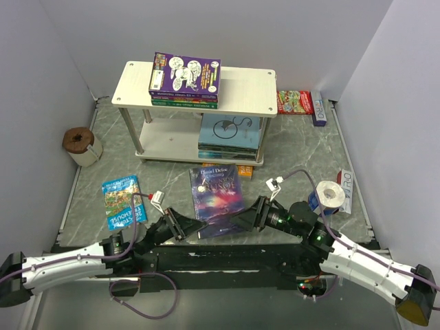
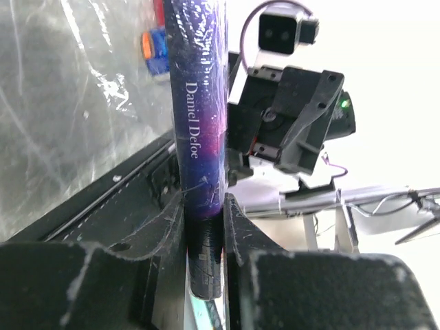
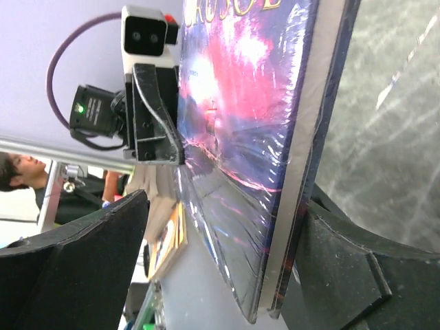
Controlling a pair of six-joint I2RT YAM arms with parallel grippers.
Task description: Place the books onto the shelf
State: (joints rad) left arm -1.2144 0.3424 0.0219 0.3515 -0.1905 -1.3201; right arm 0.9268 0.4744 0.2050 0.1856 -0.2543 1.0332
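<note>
The dark starry book [image 1: 216, 191] is held up above the table with its near end between both grippers. My left gripper [image 1: 184, 228] is shut on the spine reading "Daniel Defoe" [image 2: 199, 103], which is pinched between its fingers [image 2: 237, 227]. My right gripper [image 1: 253, 214] is open at the opposite edge. The cover [image 3: 254, 103] stands apart from one finger [image 3: 103, 247], and the page edge is close to the other. The shelf [image 1: 240, 89] stands at the back with a purple book [image 1: 185, 72] stacked on its top. A light blue book [image 1: 230, 130] lies on the lower board. A colourful book [image 1: 124, 199] lies left.
A red flat box [image 1: 294, 102] and a white-and-blue box [image 1: 317, 108] lie behind the shelf at right. A tape roll [image 1: 328, 194] stands by my right arm. A brown-topped cylinder [image 1: 81, 144] sits at far left. White walls close in three sides.
</note>
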